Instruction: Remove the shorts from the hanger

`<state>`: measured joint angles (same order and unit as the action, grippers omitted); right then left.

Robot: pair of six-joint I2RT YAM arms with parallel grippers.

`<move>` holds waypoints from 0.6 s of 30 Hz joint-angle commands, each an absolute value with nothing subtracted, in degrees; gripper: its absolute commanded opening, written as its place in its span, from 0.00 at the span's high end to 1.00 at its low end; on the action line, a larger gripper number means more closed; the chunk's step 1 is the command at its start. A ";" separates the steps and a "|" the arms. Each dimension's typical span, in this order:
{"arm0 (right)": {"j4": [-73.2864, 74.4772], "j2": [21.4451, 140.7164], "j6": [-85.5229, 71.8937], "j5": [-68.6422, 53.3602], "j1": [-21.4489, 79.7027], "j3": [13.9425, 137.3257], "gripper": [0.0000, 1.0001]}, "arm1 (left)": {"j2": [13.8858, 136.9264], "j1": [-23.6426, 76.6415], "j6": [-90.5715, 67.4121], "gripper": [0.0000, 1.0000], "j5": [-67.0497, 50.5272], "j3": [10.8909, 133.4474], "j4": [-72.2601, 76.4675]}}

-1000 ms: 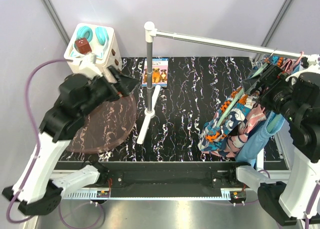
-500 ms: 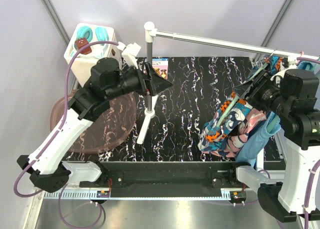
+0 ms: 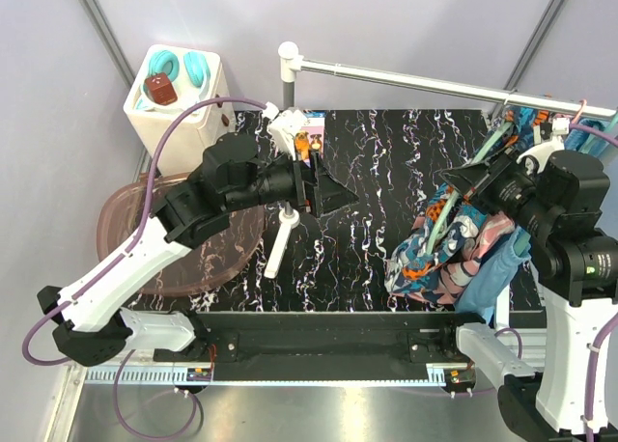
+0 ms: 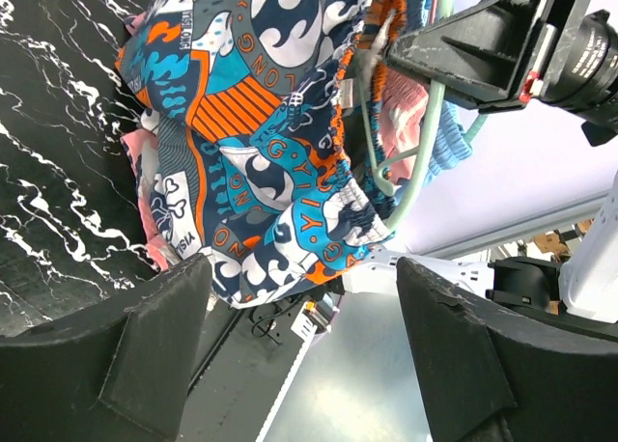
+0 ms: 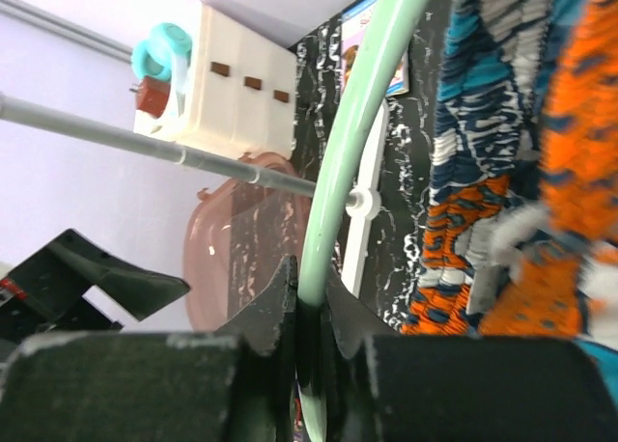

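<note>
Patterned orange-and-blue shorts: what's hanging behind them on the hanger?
Pink shorts peek out behind the patterned shorts, and light blue shorts hang farthest back. How each one is fastened to the mint hanger cannot be seen; the bunched cloth covers it.

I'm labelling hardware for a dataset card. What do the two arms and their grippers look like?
Both the left arm and right arm have white lower links and bulky black housings toward the wrist. The left gripper and right gripper are black, with wedge-shaped fingers. A purple cable loops along the left arm.
</note>
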<state>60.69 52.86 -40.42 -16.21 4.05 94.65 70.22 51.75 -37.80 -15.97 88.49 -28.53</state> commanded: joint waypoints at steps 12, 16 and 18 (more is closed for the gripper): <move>40.70 53.26 -43.06 -29.87 3.96 97.30 1.00 | 63.64 58.79 -39.11 0.21 -10.28 84.38 -24.87; 36.13 53.00 -45.17 -34.53 3.95 96.86 1.00 | 62.84 60.29 -39.90 0.21 -10.81 83.50 -24.96; 34.46 52.91 -46.40 -37.95 3.96 96.86 1.00 | 62.58 61.95 -39.90 0.21 -10.64 83.41 -24.96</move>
